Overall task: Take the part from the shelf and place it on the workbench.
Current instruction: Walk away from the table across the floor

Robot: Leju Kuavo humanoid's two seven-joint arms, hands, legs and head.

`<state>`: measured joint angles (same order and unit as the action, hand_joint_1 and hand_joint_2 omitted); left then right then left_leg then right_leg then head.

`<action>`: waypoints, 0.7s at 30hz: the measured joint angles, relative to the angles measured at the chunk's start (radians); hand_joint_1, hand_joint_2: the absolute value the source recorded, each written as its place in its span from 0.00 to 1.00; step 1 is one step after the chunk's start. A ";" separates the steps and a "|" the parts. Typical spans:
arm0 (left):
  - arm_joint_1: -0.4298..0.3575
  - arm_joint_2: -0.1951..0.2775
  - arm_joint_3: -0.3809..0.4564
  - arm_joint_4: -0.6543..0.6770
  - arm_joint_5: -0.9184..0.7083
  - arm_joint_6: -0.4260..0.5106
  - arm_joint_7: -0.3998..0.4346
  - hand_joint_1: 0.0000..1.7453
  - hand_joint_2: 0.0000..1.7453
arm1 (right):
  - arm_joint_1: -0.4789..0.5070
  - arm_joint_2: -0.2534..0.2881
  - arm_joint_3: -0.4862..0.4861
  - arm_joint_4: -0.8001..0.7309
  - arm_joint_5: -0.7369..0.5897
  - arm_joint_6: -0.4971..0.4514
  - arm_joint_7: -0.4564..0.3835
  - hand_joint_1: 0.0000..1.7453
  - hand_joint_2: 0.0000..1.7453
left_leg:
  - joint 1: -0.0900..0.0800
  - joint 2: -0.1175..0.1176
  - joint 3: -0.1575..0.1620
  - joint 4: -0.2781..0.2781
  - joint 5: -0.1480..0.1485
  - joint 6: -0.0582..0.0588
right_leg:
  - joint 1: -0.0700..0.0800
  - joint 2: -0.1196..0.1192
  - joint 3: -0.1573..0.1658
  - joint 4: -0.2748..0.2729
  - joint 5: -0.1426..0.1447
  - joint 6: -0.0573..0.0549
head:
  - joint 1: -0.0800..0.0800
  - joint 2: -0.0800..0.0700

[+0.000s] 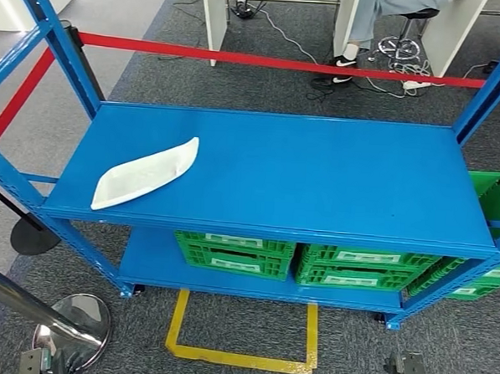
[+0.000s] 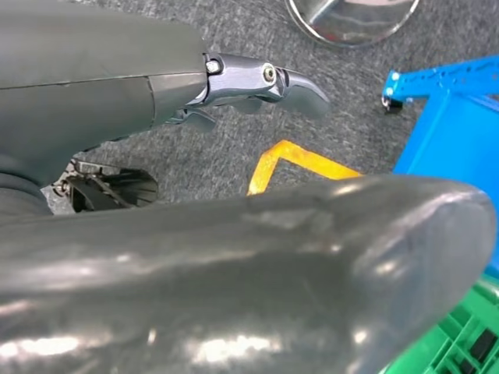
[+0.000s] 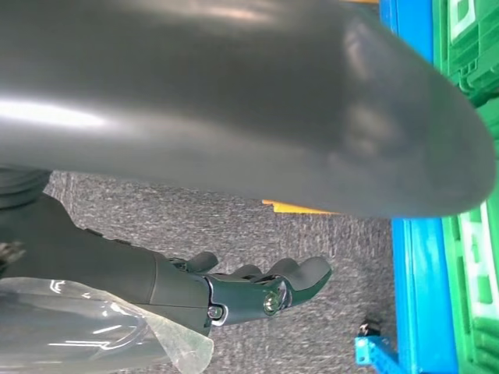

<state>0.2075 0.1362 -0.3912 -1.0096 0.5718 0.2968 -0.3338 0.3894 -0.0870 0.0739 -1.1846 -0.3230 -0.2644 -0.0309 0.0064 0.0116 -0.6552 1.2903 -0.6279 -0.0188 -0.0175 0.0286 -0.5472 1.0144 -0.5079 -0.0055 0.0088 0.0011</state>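
Part (image 1: 146, 174): a long white piece with tapered ends, like a shallow tray, lying flat on the upper deck of the blue shelf (image 1: 311, 178), toward nine o'clock from the deck's middle and close to the near edge, its long axis running from about eight o'clock to two. Nothing touches it.

Below the deck, green crates (image 1: 235, 254) stand side by side on the lower level. On the carpet just in front of the shelf lies a yellow taped outline (image 1: 244, 358), and a red barrier tape (image 1: 254, 60) stretches behind.

Left hand (image 2: 259, 82) hangs low over the carpet, fingers apart and only loosely curved, holding nothing. Right hand (image 3: 265, 288) likewise hangs over the floor beside the shelf's foot, fingers relaxed and parted, with nothing in it.

Judging by this, the pick has not begun: the step in hand is the approach. The next move likely calls for the left arm, the nearer one, to rise over the deck's edge and close on the part across its narrow width.
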 joint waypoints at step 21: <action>-0.002 -0.002 0.001 0.002 -0.003 -0.001 -0.001 0.00 0.00 | -0.003 -0.009 0.014 0.001 -0.004 -0.003 -0.003 0.00 0.00 | -0.014 0.056 0.153 -0.298 0.108 0.038 | 0.012 -0.077 -0.009 -0.002 0.008 0.027 | 0.009 0.000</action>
<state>0.2056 0.1345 -0.3904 -1.0079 0.5689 0.2955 -0.3346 0.3869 -0.0958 0.0880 -1.1836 -0.3273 -0.2674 -0.0340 -0.0074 0.0675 -0.5022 0.9922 -0.5196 0.0187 -0.0054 -0.0484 -0.5559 1.0124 -0.4998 0.0214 0.0175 0.0011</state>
